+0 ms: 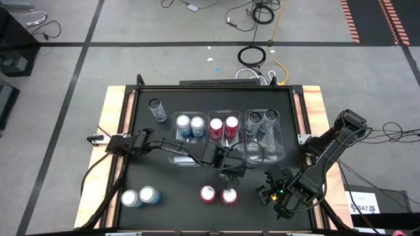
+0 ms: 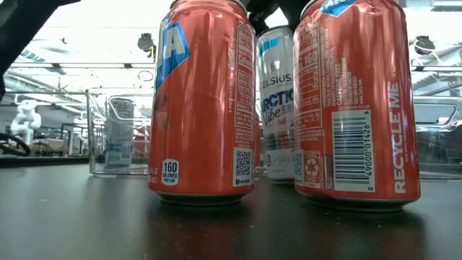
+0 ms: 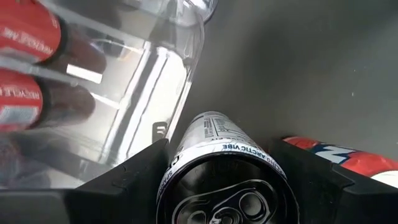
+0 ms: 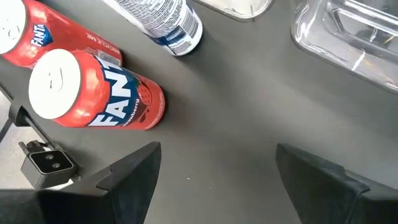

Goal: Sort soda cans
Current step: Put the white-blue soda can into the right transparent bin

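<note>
My left gripper (image 1: 230, 174) is shut on a silvery-white can with a dark top (image 3: 217, 134), just near of the clear bins. In the low view this can (image 2: 278, 101) stands upright behind two red cans (image 2: 202, 101) (image 2: 357, 101). The bins hold two light blue cans (image 1: 189, 123), two red cans (image 1: 223, 124) and two dark cans (image 1: 262, 119). Two light blue cans (image 1: 139, 196) stand upright at the near left, and a dark can (image 1: 156, 109) at the far left. My right gripper (image 1: 272, 193) is open and empty, right of the red cans (image 4: 93, 93). My left gripper pinches the silvery-white can between its two fingers (image 3: 134, 177), one on each side of the wall just below the top rim (image 3: 181, 149). The fingers come from above, pointing down. The can is upright; whether its bottom (image 2: 278, 177) rests on the table, I cannot tell.
Three clear bins stand side by side across the table's middle, the middle one close to the held can. The two red cans (image 1: 218, 195) stand just near of my left gripper. Bare black table (image 1: 177, 190) lies between the near can pairs.
</note>
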You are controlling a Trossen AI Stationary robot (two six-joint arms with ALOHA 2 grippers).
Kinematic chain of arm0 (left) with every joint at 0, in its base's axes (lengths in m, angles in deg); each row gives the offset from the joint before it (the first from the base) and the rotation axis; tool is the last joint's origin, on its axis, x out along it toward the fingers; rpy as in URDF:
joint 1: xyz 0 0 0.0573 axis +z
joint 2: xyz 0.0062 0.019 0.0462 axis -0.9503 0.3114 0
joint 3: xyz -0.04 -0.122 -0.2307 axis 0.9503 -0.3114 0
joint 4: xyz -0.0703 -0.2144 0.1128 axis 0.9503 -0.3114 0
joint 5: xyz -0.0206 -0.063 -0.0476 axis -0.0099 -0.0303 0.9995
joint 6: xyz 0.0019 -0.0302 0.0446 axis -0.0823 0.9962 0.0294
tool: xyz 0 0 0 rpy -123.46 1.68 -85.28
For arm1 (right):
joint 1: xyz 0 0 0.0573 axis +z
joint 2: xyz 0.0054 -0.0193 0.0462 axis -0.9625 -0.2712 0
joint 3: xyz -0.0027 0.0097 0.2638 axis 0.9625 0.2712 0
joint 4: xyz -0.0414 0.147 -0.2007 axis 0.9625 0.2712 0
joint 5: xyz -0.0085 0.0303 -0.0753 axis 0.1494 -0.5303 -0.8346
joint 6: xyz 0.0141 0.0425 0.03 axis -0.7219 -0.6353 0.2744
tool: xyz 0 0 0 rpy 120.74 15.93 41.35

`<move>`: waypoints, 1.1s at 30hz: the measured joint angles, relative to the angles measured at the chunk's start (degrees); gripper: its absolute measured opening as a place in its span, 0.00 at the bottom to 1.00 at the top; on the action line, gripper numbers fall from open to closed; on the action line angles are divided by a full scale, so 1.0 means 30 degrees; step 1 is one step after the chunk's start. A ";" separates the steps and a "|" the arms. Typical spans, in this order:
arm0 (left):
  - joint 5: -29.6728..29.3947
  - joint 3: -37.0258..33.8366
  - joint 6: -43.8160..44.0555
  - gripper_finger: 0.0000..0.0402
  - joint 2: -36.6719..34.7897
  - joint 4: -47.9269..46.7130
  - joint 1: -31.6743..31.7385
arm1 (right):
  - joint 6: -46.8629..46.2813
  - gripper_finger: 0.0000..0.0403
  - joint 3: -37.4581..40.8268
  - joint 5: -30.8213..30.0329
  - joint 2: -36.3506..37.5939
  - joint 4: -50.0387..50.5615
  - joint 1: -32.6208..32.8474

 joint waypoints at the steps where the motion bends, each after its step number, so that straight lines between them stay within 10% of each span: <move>1: 0.0014 0.0000 0.0214 0.68 0.0000 -0.0134 -0.0015 | 0.0049 0.77 0.0000 0.0000 0.0000 0.0000 0.0000; 33: -0.0401 -0.0109 0.1617 0.68 0.0001 -0.0531 -0.0036 | 0.0345 0.77 0.0000 -0.0096 0.0000 0.0022 0.0000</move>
